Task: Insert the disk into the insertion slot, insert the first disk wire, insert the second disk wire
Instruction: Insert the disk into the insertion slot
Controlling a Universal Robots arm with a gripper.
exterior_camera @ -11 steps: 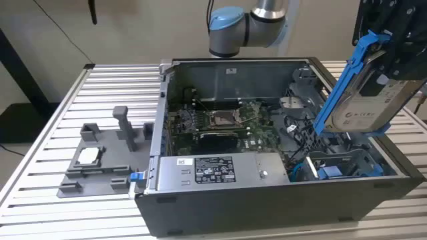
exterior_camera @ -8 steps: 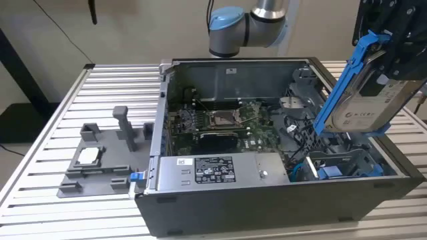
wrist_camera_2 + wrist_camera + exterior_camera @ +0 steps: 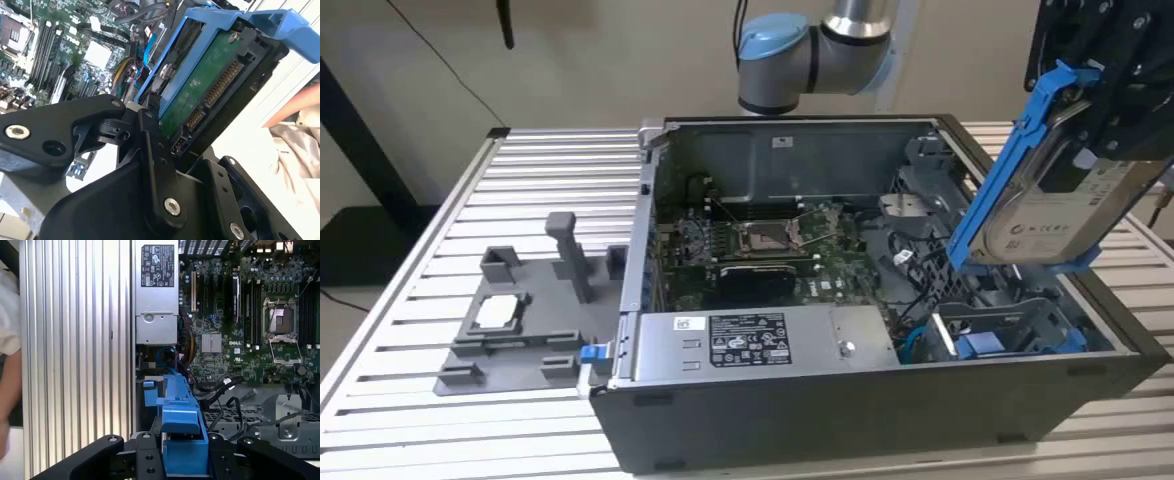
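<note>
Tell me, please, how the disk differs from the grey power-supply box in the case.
The disk hangs tilted above the case, clamped in the gripper; the power-supply box lies flat inside it. The disk is a thin slab in a blue frame; the power-supply box is bulkier, bare grey metal. Both are grey and carry a printed label.

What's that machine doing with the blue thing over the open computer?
A robot arm holds a disk in a blue frame, clamped in its tool. The disk hangs tilted above the open computer case, over the corner at the exterior view's right where the slot sits. The disk is not in the slot yet.
</note>
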